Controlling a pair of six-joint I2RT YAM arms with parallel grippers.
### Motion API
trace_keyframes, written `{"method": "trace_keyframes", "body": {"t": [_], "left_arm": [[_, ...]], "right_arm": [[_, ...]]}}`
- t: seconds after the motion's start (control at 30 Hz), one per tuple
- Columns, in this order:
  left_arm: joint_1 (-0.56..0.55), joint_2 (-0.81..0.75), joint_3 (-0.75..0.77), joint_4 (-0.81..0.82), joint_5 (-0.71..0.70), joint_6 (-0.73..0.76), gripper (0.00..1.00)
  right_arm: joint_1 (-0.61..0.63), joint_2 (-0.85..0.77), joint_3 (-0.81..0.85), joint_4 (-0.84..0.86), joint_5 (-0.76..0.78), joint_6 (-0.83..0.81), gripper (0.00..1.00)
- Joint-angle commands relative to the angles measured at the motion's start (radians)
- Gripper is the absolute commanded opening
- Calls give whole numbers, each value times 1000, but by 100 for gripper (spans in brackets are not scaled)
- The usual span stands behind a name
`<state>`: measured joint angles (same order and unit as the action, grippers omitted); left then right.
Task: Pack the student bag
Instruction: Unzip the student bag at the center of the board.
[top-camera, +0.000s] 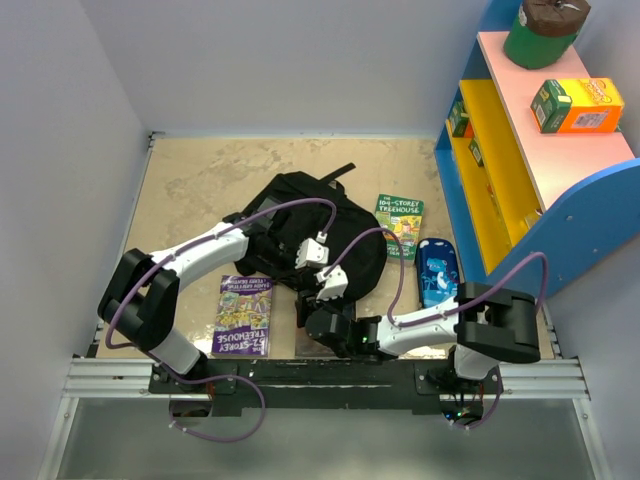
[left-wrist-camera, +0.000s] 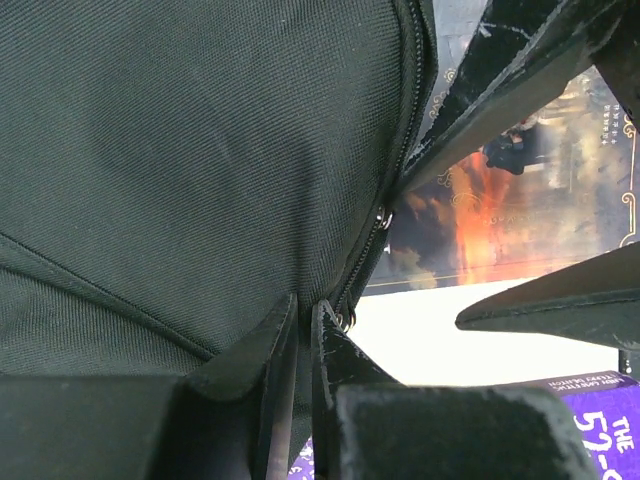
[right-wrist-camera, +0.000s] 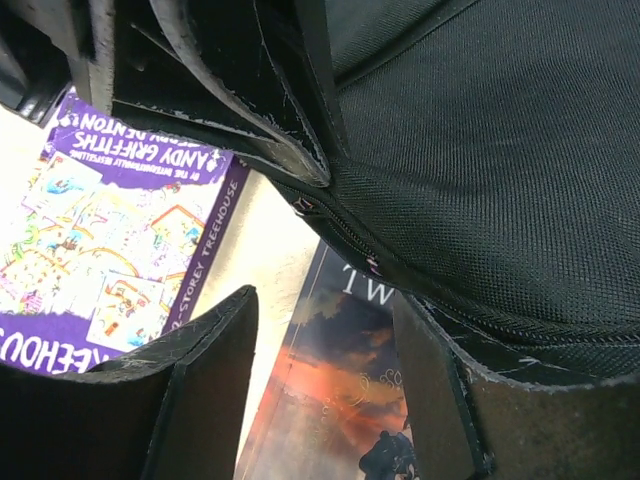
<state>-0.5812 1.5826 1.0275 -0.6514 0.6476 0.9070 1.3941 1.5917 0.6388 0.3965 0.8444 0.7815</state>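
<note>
The student bag (top-camera: 300, 225) is a large black backpack lying mid-table; its fabric fills the left wrist view (left-wrist-camera: 200, 160) and the upper right of the right wrist view (right-wrist-camera: 500, 150). My left gripper (top-camera: 318, 296) (left-wrist-camera: 300, 330) is shut on the bag's edge beside the zipper, holding it up. A dark book with an orange sky (left-wrist-camera: 500, 200) (right-wrist-camera: 340, 400) lies partly under that raised edge. My right gripper (top-camera: 312, 322) (right-wrist-camera: 322, 300) is open just above this book, one finger on each side, holding nothing.
A purple Treehouse book (top-camera: 243, 315) (right-wrist-camera: 110, 230) lies left of the grippers. A green book (top-camera: 400, 225) and a blue pencil case (top-camera: 437, 270) lie to the bag's right. A blue, yellow and pink shelf (top-camera: 520, 150) stands at the right edge.
</note>
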Motion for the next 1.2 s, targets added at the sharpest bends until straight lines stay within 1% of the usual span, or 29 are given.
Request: {"method": "trace_keyframes", "body": {"t": [0.0,0.07,0.1,0.2,0.23,0.3,0.33,0.43,0.47,0.5,0.63,0.8,0.93,1.07,1.17], "left_arm": [[-16,-41,-9,19,49,-8,15],[-16,-44,-10,19,52,-8,15],[-16,-45,-10,19,52,-8,14],[-16,-47,-14,19,49,-8,14],[-16,-49,-15,19,46,-8,14],[-16,-50,-17,19,44,-6,14],[-14,-52,-17,21,41,-10,14],[-16,-49,-18,27,41,-13,14],[-16,-49,-18,29,41,-17,15],[-16,-46,-17,32,43,-20,14],[-16,-49,-12,27,46,-23,17],[-16,-73,-3,7,64,-25,20],[-16,-90,-21,-1,63,-20,24],[-16,-92,-43,12,53,-26,25],[-17,-92,-47,15,76,-36,25]], "right_arm": [[-10,13,50,-56,13,64,57],[-14,30,76,-96,44,94,55],[-12,43,85,-146,51,134,51],[-14,60,111,-195,58,174,42],[-14,68,113,-203,56,180,35],[-12,65,110,-208,53,191,29],[-14,56,105,-205,53,196,23],[-12,36,76,-194,50,193,14],[-12,18,59,-194,50,197,4],[-12,8,49,-197,48,206,0],[-12,-59,-37,-182,48,239,0],[-10,-113,-83,-194,56,278,0],[-12,-150,-134,-151,45,257,0],[-12,-183,-171,-139,32,249,0],[-12,-210,-183,-140,21,236,0]]}}
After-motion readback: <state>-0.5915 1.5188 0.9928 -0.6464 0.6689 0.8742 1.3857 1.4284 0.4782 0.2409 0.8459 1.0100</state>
